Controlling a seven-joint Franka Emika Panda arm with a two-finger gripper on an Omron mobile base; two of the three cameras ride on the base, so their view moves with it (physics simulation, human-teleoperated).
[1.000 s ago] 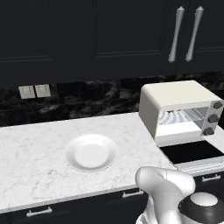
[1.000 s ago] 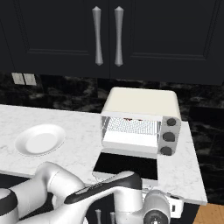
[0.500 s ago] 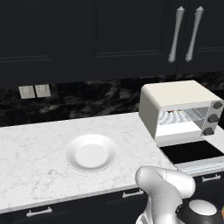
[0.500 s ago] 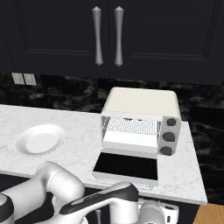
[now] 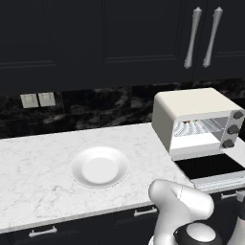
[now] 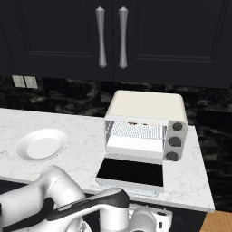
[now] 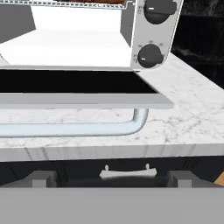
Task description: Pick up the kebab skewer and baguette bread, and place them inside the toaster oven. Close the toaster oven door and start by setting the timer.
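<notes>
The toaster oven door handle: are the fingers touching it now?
Apart. In the hand view the bar handle of the open toaster oven door hangs over the counter edge, with nothing on it; the camera sits above the counter edge.

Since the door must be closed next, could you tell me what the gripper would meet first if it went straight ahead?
Probably the bar handle of the open toaster oven door, which lies dead ahead just above the counter edge; depth is unclear.
</notes>
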